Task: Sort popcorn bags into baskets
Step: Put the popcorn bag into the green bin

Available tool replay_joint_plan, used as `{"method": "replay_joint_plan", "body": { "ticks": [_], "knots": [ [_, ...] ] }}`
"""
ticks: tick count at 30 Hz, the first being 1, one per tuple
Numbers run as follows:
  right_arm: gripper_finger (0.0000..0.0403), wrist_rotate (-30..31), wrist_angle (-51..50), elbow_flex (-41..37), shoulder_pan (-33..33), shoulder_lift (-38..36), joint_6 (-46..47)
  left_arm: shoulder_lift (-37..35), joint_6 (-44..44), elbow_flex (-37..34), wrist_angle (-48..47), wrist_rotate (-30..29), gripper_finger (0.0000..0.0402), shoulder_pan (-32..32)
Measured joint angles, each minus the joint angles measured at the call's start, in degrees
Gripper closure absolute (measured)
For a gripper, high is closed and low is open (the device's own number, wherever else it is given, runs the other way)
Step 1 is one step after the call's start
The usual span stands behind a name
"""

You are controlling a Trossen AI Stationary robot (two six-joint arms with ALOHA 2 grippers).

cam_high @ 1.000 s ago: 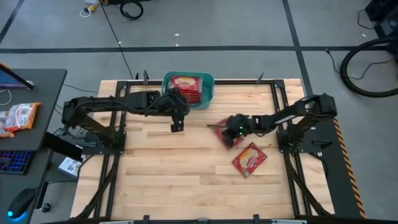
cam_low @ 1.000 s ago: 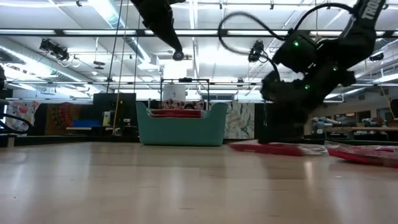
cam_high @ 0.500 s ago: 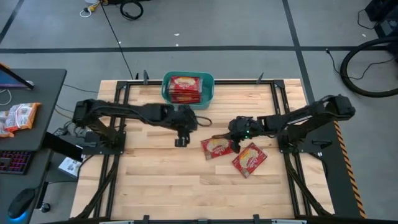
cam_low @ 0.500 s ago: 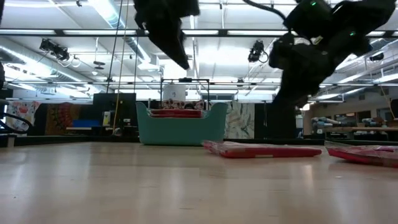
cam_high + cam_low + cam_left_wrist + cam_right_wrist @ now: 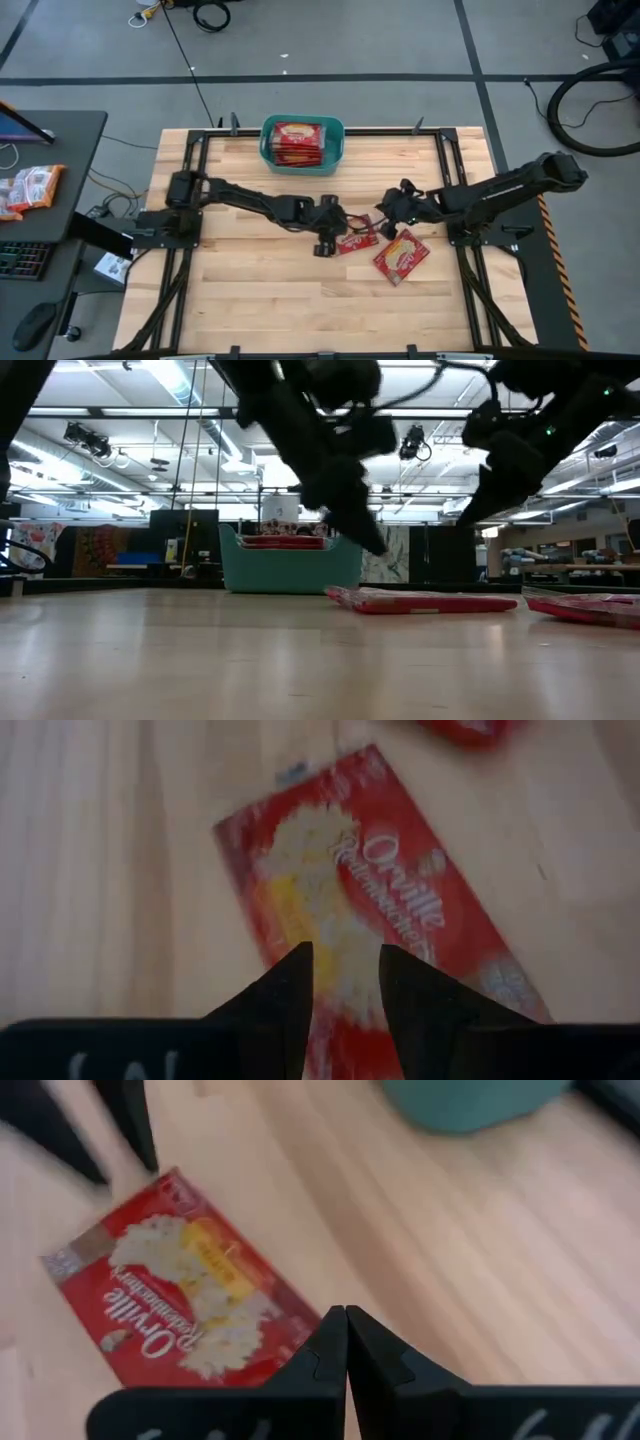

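Observation:
A red popcorn bag (image 5: 355, 240) lies flat on the table's middle; it also shows in the low view (image 5: 425, 601). My left gripper (image 5: 323, 244) hovers just above its left end, open by a narrow gap (image 5: 345, 975), with the bag (image 5: 380, 890) under the fingers. My right gripper (image 5: 388, 212) is raised to the bag's right and shut (image 5: 346, 1325), touching nothing. A second bag (image 5: 402, 256) lies flat a little nearer and further right. The teal basket (image 5: 268, 135) stands at the far edge with bags (image 5: 298, 142) stacked inside.
Black frame rails (image 5: 440, 170) run along the table's sides and far edge. An orange-and-white packet (image 5: 30, 188) lies on the side desk beyond the table's left edge. Bare wood (image 5: 260, 290) stretches across the table's near half.
My right gripper slid the red bag toward the near-left, left it flat on the table, then drew back up and to the right. My left gripper swung from near the basket toward the table's right and near edge, coming down over that bag.

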Motion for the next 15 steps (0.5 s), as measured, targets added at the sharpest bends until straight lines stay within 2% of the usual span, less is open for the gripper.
{"method": "replay_joint_plan", "body": {
  "ticks": [2,4,9,15],
  "knots": [
    [0.0393,2.70,0.43,0.00,1.08,-1.10,0.48,1.41,0.02,-0.25,0.05,0.44,0.0279,0.02],
    [0.0393,4.80,-1.22,-0.03,2.09,-2.55,0.87,3.36,0.00,0.01,4.09,1.10,0.0279,0.02],
    [0.0393,8.78,-1.57,-0.23,3.85,-3.58,1.39,5.74,-0.18,0.08,1.70,1.73,0.0279,-0.01],
    [0.0392,10.13,-2.13,-0.15,4.49,-4.23,1.40,6.39,-1.99,0.32,-4.48,2.40,0.0279,0.00]
  ]
}}
